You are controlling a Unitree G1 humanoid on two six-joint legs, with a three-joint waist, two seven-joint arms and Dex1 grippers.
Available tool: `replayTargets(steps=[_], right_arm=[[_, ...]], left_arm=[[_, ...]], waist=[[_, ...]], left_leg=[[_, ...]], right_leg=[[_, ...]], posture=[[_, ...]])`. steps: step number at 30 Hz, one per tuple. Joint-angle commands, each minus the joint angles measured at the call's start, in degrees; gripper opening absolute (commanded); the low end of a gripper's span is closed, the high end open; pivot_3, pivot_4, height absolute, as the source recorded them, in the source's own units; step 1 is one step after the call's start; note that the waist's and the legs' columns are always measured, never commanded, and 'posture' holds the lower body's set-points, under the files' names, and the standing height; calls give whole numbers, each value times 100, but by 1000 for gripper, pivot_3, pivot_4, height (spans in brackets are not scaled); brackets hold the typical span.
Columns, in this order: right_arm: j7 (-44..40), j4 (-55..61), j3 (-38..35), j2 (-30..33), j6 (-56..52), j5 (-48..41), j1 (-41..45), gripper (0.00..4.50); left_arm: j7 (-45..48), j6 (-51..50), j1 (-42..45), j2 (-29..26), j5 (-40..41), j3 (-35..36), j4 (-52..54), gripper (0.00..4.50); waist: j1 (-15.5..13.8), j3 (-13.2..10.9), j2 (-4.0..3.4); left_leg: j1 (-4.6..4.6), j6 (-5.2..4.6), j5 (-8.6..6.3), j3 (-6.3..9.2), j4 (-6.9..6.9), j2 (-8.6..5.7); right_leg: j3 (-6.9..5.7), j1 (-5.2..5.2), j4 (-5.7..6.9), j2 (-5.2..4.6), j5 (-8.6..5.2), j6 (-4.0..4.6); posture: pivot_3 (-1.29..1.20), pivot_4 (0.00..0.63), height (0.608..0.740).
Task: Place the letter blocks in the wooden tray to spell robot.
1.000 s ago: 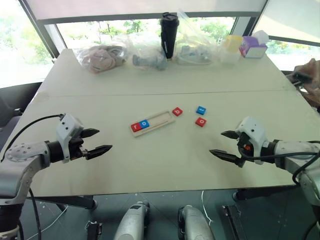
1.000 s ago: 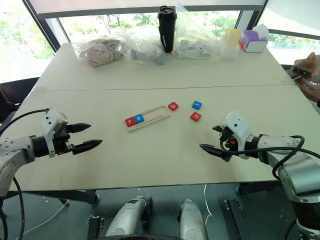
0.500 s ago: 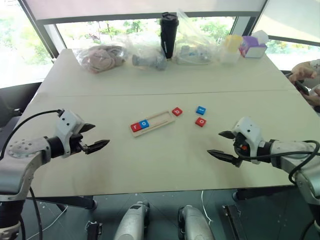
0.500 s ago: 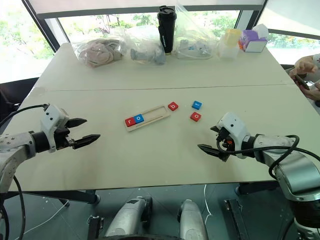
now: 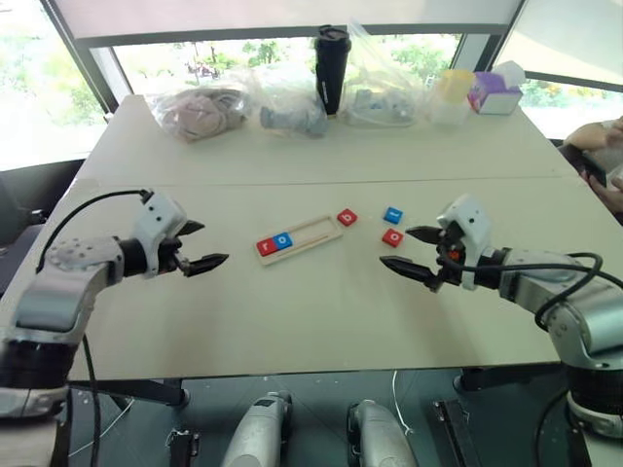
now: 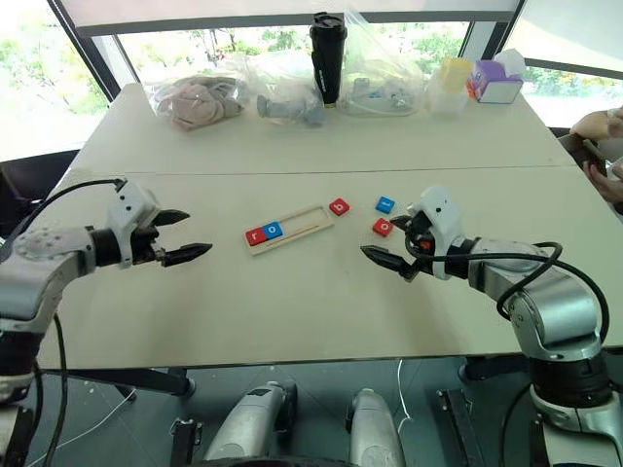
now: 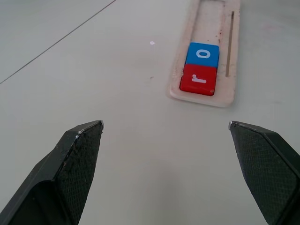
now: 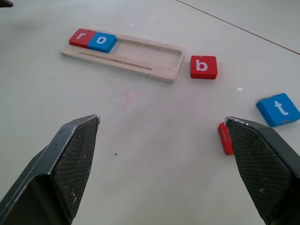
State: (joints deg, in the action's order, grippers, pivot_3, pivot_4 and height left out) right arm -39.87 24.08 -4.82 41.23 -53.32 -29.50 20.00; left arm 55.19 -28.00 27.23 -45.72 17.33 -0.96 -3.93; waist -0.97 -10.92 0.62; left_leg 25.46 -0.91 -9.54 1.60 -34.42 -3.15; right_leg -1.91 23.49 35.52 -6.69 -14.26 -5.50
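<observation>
Two grippers have both moved inward since a second ago: your left gripper [image 5: 206,246] has come forward and toward the tray [image 5: 300,238], and your right gripper [image 5: 411,253] has swung in to hang just beside the loose blocks. Both have their fingers spread wide and hold nothing. Nothing on the table [image 5: 311,311] has shifted; the blocks and tray lie where they did.

Count five blocks in all. Two sit side by side in the tray's left end: a red r [image 7: 199,79] at the very end, touching a blue o [image 7: 203,54] next to it. The rest of the slot is bare. Three blocks lie loose on the table off the tray's right end: a red b [image 8: 203,66] just beside that end, a blue t [image 8: 280,109] farther right, and a red block [image 5: 392,237] near the t, partly hidden behind your right finger in the wrist view, its letter too small to read for sure.

One tray, lying slantwise at mid-table.
</observation>
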Motion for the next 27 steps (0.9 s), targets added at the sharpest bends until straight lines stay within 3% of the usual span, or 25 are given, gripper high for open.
replayTargets(steps=[1, 6, 11, 22, 25, 26, 27], right_arm=[[155, 522, 173, -167, -70, -133, 14, 4433], [388, 851, 242, -265, -226, -213, -41, 4433], [613, 1066, 266, -281, -240, -158, -292, 4433], [829, 1010, 294, -341, -127, -118, -393, 4433], [833, 989, 287, -330, -114, -117, -393, 4500], [830, 976, 282, -326, -109, -115, -392, 4500], [829, 971, 274, -316, -109, -113, -394, 4500]], left_arm=[[245, 506, 530, 376, -371, -501, -711, 4500], [569, 963, 1086, 796, -636, -835, -1517, 4500], [720, 1490, 1562, 1161, -1046, -1162, -2329, 4500], [721, 1799, 1594, 1591, -1485, -1280, -2926, 4500], [564, 1918, 1608, 1657, -1561, -1240, -3125, 3724], [549, 1941, 1615, 1665, -1578, -1237, -3159, 3270], [564, 1940, 1612, 1663, -1577, -1230, -3151, 3144]], waist=[[13, 0, 1], [44, -2, 3], [15, -2, 4], [13, -1, 4], [10, 0, 5], [10, 0, 5], [10, 1, 5]], left_leg=[[1, -2, 1, 0, 0, 0], [3, -8, -1, -6, -21, 0], [5, -10, -5, 0, -65, 4], [7, -15, -6, -2, -74, 3], [4, -15, -6, -2, -79, 2], [2, -15, -6, -2, -80, 2], [1, -15, -6, -1, -81, 2]], right_leg=[[0, 1, 0, 2, 9, -17], [-1, 3, 16, 16, 28, -50], [-4, -4, 43, 6, 15, -28], [-1, -5, 45, -1, 25, -46], [-3, -11, 45, -2, 25, -45], [-3, -14, 45, -2, 22, -40], [-3, -15, 45, -2, 19, -35]], posture=[[0, 150, 740], [0, 150, 740], [0, 150, 740], [0, 150, 740], [0, 150, 740], [0, 150, 740], [0, 150, 740]])
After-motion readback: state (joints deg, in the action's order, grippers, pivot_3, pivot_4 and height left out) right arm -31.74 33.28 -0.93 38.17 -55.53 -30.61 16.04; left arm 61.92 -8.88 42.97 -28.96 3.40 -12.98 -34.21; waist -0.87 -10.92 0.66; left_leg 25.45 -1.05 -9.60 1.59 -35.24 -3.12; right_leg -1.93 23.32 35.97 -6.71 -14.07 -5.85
